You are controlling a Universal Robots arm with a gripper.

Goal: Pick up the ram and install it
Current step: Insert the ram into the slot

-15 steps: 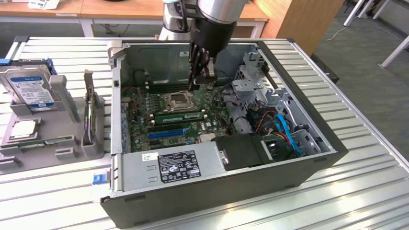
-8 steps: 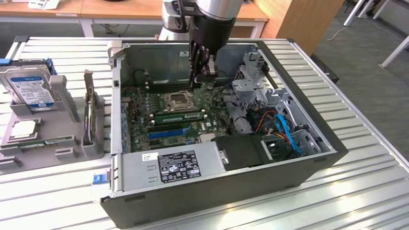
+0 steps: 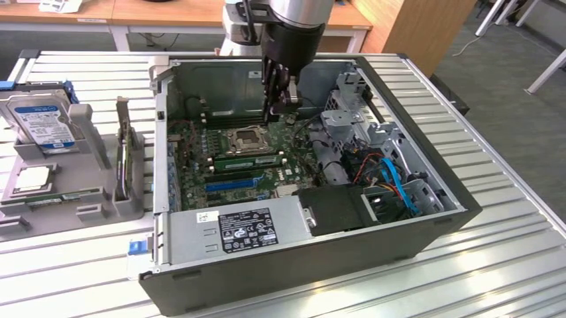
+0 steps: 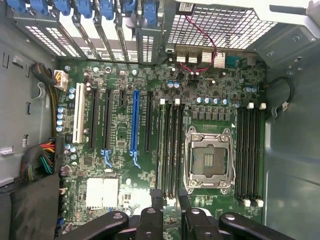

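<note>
Exterior view: my gripper (image 3: 281, 111) hangs inside the open computer case (image 3: 292, 278), above the motherboard (image 3: 190, 152). The ram (image 3: 248, 159) lies in the grey tray left of the case, apart from my fingers.

Wrist view: my gripper (image 4: 169, 200) is spread, nothing between its 2 fingers (image 4: 155, 202), over the end of the black memory slots (image 4: 170, 150). I cannot pick out the ram there.

Exterior view: bright, even overhead light, with pale glare on the slatted table (image 3: 495, 265) at the lower right of frame. The computer case (image 3: 301, 285) interior is shadowed. Wrist view: motherboard (image 4: 120, 140) evenly lit; gripper (image 4: 170, 200) dark.
</note>
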